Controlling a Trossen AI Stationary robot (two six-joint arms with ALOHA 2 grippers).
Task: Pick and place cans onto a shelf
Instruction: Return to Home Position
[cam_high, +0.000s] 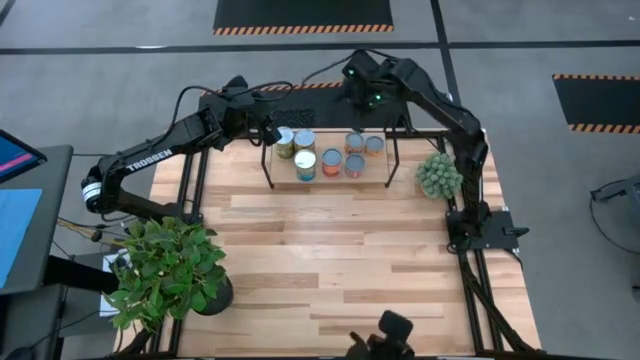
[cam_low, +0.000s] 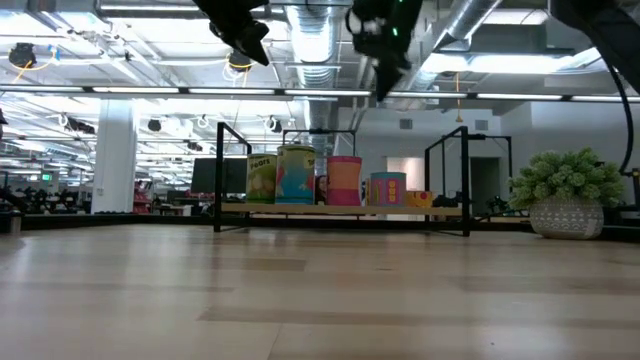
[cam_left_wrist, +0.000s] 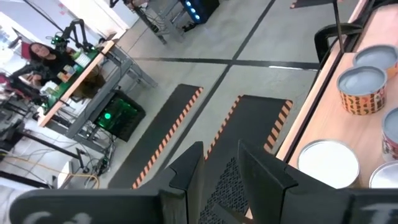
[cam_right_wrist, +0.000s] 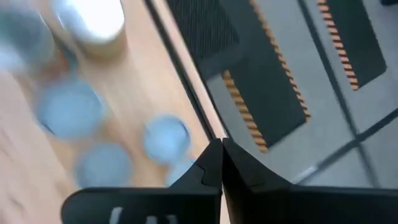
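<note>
Several cans stand upright on the shelf, a low light-wood board on thin black legs at the table's far middle; the low view shows the cans in a row on the shelf. My left gripper hangs in the air beside the shelf's far left corner, open, with nothing between its fingers. My right gripper is high above the shelf's far edge, its fingers shut and empty. The right wrist view shows blurred cans below it.
A big leafy pot plant stands at the table's near left corner and a small plant in a pot at the right of the shelf. A dark thing sits at the near edge. Bare planks lie between them.
</note>
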